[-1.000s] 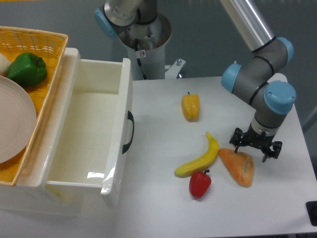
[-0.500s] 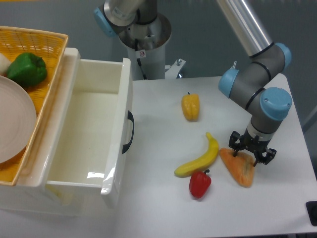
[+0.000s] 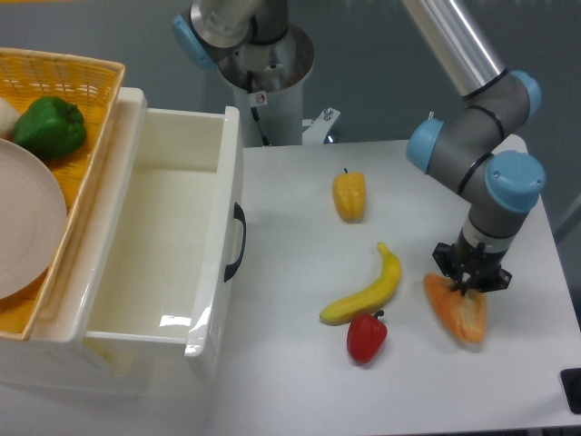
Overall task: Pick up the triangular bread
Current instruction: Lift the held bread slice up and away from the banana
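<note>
The triangular bread (image 3: 461,318) is an orange-tan wedge on the white table at the right, just right of the banana. My gripper (image 3: 470,283) points straight down over the bread's upper end. Its fingers are drawn close together and pinch the top of the wedge. The bread's upper tip shows just left of the fingers. I cannot tell whether the bread still rests on the table or is slightly raised.
A banana (image 3: 368,289) and a red pepper (image 3: 367,337) lie left of the bread. A yellow pepper (image 3: 349,195) lies farther back. An open white drawer (image 3: 154,245) stands at the left, beside a wicker basket (image 3: 73,82) holding a green pepper (image 3: 50,125) and a plate (image 3: 23,227).
The fingers have narrowed from wide open to closed on the bread's top. The bread has shifted a little to the right, away from the banana.
</note>
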You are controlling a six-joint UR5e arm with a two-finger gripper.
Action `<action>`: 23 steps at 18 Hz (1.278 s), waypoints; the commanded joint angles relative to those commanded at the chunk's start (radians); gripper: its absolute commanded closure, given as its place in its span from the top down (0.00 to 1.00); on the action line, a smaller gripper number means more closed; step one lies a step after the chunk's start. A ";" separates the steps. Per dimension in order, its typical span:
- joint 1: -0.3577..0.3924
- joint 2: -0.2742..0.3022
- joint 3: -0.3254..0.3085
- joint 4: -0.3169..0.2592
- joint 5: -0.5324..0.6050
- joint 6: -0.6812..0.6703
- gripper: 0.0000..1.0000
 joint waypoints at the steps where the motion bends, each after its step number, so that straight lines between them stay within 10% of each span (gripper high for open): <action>1: 0.003 0.002 0.003 0.000 0.002 0.003 0.02; 14: 0.057 -0.024 0.302 -0.402 0.092 0.216 0.04; 23: 0.058 -0.031 0.362 -0.479 0.135 0.287 0.03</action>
